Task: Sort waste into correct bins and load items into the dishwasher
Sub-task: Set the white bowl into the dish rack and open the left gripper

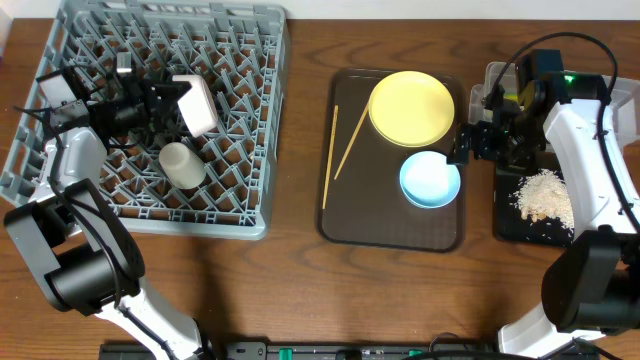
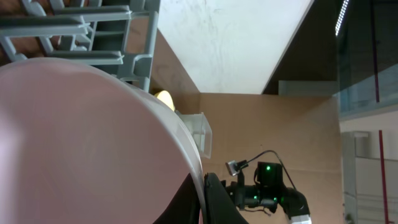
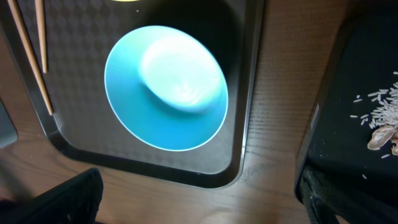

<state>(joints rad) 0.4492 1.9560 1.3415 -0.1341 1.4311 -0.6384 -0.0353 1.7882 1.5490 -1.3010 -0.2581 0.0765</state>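
Note:
The white bowl (image 1: 198,106) stands on edge in the grey dishwasher rack (image 1: 250,60), and my left gripper (image 1: 172,102) is shut on its rim. In the left wrist view the bowl (image 2: 87,143) fills the left side, its rim pinched between the dark jaws of the gripper (image 2: 204,200). A small white cup (image 1: 182,165) lies in the rack in front of it. My right gripper (image 1: 465,142) hangs open over the brown tray's right edge, beside the light blue bowl (image 1: 430,179). The blue bowl (image 3: 166,87) lies ahead of the right gripper's (image 3: 199,214) spread fingers (image 3: 65,199).
The brown serving tray (image 1: 390,235) also holds the yellow plate (image 1: 411,107) and two chopsticks (image 1: 340,140). To its right is the black tray (image 1: 505,225) with rice crumbs (image 1: 545,195). The clear tub (image 1: 495,80) sits behind it, mostly hidden by my right arm.

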